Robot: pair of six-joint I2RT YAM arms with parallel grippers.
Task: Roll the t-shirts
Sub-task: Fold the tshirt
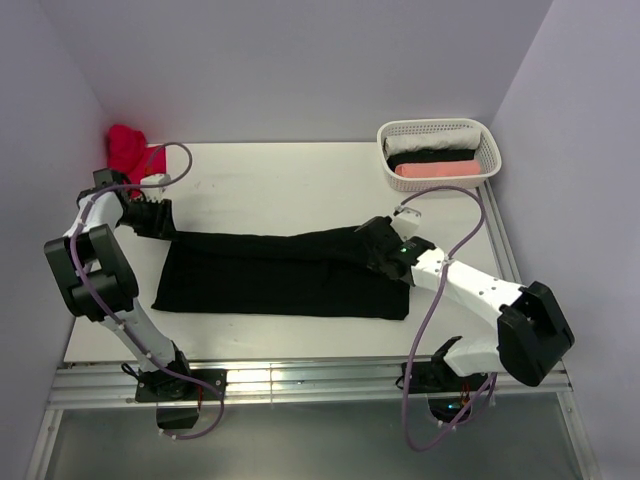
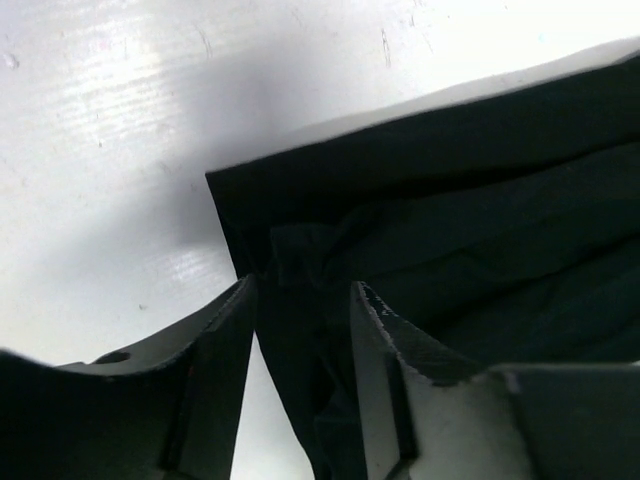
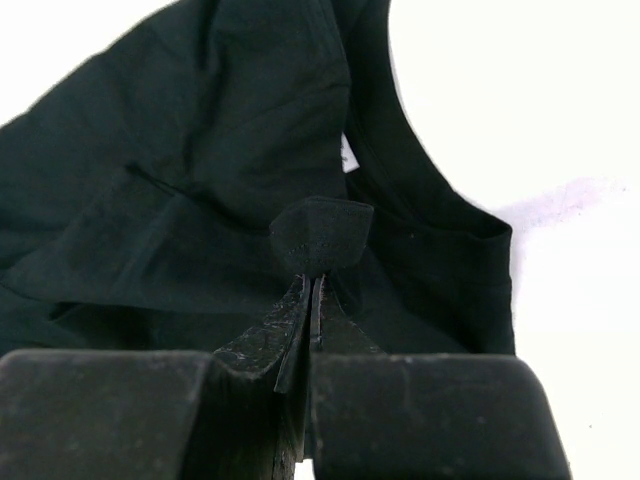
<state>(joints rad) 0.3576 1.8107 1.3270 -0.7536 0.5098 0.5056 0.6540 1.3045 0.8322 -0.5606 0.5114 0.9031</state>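
Note:
A black t-shirt (image 1: 280, 275) lies folded into a long band across the table. My right gripper (image 1: 382, 246) is at its right end, shut on a pinched fold of the cloth (image 3: 320, 235); a bit of white label (image 3: 347, 156) shows beside the neckline. My left gripper (image 1: 160, 222) is at the band's far left corner. In the left wrist view its jaws (image 2: 302, 300) stand apart, with the shirt's edge (image 2: 300, 350) running between them and bare table showing beside the left finger. A red t-shirt (image 1: 128, 150) lies bunched at the back left.
A white lattice basket (image 1: 437, 127) stands at the back right, holding rolled white (image 1: 435, 142), black and pink (image 1: 437, 169) cloths. Walls close in the back and both sides. The arm bases sit at the near edge.

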